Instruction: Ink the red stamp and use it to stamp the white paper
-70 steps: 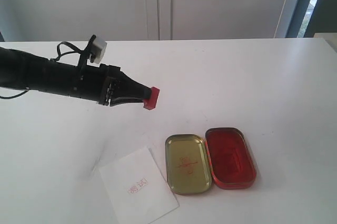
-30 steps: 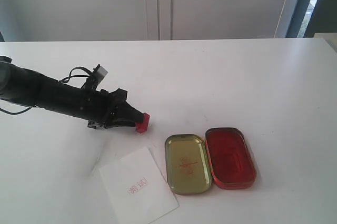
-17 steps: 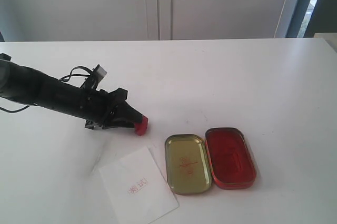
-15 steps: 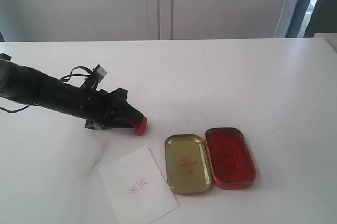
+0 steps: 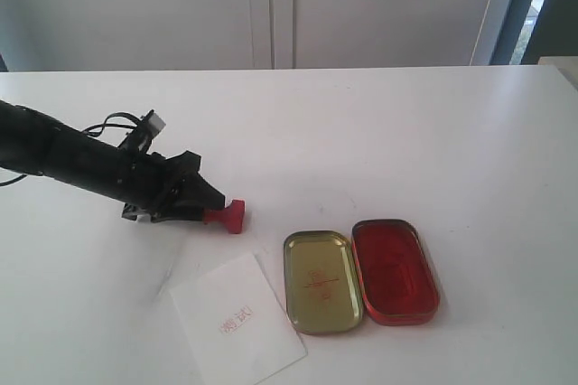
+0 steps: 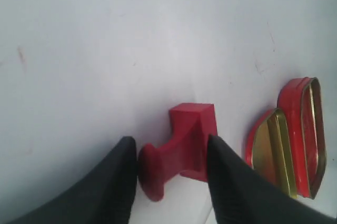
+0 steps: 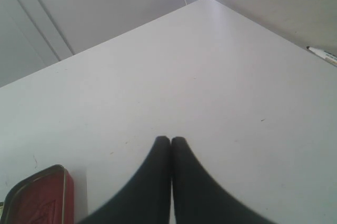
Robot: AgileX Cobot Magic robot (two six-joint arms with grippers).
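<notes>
1. We see the red stamp (image 5: 231, 216) lying on its side on the white table (image 5: 406, 141), block end toward the tins and knobbed handle toward the left gripper (image 5: 204, 211).
2. The left gripper's jaws stand apart on either side of the handle. The left wrist view shows a gap beside the narrow stem, so we judge the stamp is not gripped.
3. The white paper (image 5: 217, 295) lies nearer the camera, apart from the stamp, and bears a red imprint (image 5: 237, 321).
4. The open ink pad tin (image 5: 395, 269) and its gold lid (image 5: 322, 281) sit just beside the paper.
5. We judge the stamping done and the set-down in hand. Next, the arm should back straight off without nudging the handle.
6. The right gripper (image 7: 170, 142) hovers with its fingers pressed together, empty.
</notes>
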